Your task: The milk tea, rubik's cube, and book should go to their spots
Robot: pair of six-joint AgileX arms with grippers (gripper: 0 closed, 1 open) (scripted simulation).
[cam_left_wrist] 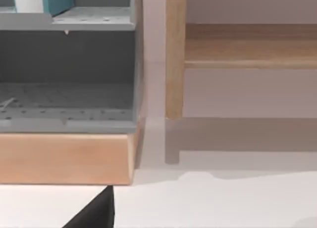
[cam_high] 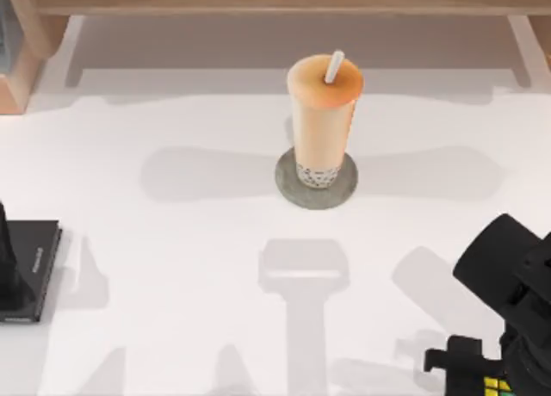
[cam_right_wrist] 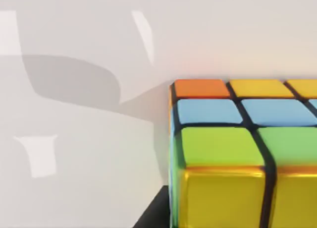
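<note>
Down at the table's near right corner over the rubik's cube (cam_high: 494, 387), right gripper (cam_high: 482, 372) far nearer than left, cube just beneath; jaw state cannot be told.

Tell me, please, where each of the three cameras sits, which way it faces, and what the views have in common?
Top view: above the table, looking down on the milk tea standing on a grey coaster; the left arm is at the left edge, the right arm at lower right.
Left wrist view: low over the table, facing a grey shelf unit holding a teal-and-white item; a dark bit of the left gripper shows.
Right wrist view: close above the rubik's cube.
Shared: the rubik's cube also appears in the top view by the right gripper.
</note>
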